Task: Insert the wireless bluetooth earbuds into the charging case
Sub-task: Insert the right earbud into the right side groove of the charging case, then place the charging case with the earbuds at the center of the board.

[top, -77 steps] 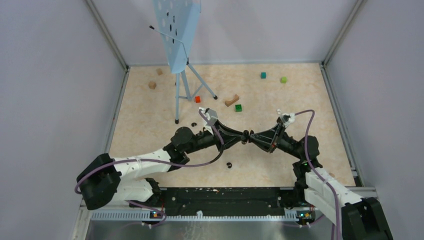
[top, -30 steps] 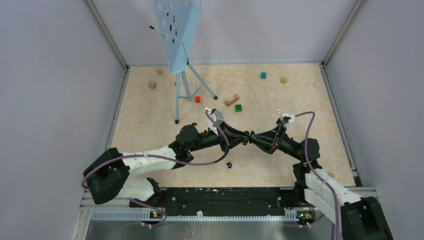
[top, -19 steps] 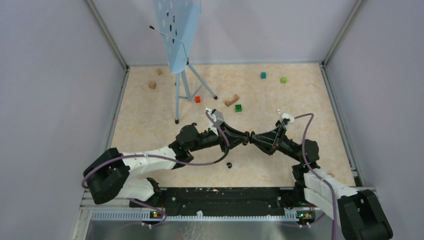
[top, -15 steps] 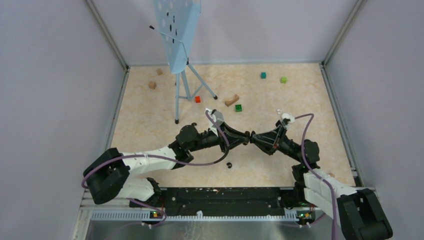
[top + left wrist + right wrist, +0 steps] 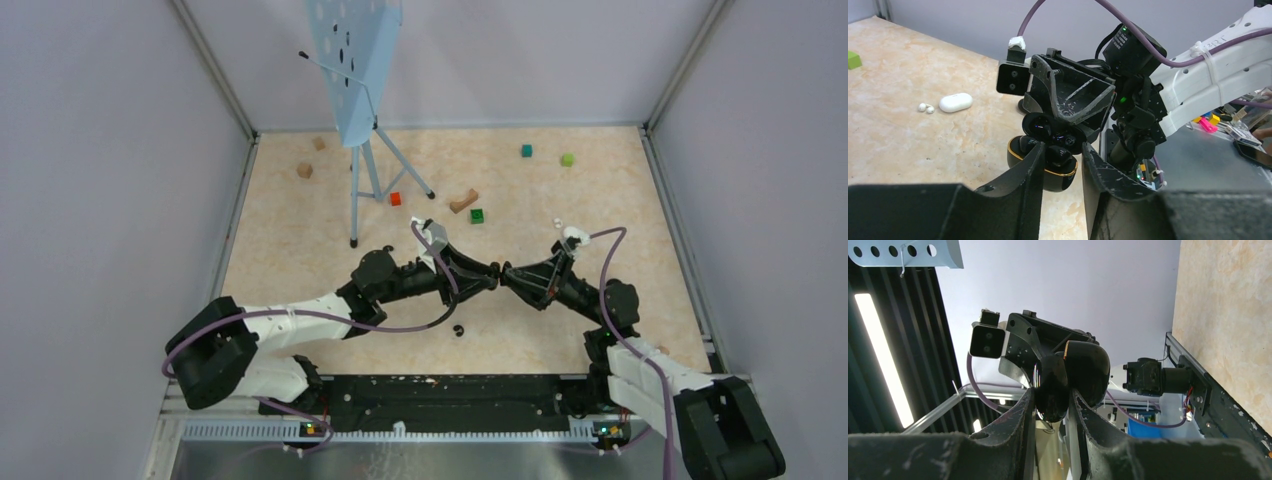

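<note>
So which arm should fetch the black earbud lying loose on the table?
Left, probably. The right hand is clamped on the open charging case, so it is occupied. The left hand only flanks a bud already in the case, and the loose earbud lies nearer it.

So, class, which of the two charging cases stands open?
The black, gold-rimmed case clamped in the right gripper, lid raised. The white case lies shut on the table beside two white buds.

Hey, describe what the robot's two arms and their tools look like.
The left arm and right arm have white lower shells and black upper links, each trailed by a purple cable. The left tool and right tool are black, with two scuffed, tapering fingers.
</note>
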Robot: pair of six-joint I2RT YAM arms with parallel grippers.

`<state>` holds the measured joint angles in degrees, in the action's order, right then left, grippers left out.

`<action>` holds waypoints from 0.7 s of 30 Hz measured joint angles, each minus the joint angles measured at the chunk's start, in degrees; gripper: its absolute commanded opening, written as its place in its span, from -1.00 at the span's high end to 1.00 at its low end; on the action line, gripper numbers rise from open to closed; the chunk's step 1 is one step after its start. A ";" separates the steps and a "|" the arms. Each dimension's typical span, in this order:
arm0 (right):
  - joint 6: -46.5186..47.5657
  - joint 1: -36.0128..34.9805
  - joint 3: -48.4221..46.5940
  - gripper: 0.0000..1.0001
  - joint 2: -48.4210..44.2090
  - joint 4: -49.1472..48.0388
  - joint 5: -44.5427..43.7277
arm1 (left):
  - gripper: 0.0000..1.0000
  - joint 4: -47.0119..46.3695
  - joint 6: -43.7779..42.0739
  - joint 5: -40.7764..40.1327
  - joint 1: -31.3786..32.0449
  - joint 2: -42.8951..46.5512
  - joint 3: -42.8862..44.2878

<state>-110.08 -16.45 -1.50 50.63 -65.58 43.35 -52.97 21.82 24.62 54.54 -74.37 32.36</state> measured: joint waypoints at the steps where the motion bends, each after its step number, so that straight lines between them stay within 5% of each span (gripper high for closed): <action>1: 0.02 0.00 0.00 1.00 0.00 0.04 0.00 | 0.13 0.13 0.02 0.02 0.00 0.02 0.00; 7: 0.52 0.02 0.00 1.00 -0.44 0.94 -0.15 | -0.17 1.36 -0.20 0.00 0.00 0.79 0.00; 14: 3.34 0.02 -0.02 1.00 -3.21 4.57 -0.04 | -0.93 5.27 -0.26 -0.87 0.00 3.06 0.09; 21: 12.85 0.00 -1.42 1.00 -7.17 17.92 0.94 | -0.98 17.03 -1.53 -6.29 0.00 9.18 1.64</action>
<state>-97.23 -16.45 -2.92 43.46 -47.66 44.29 -35.94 20.29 18.33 54.54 -65.19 34.00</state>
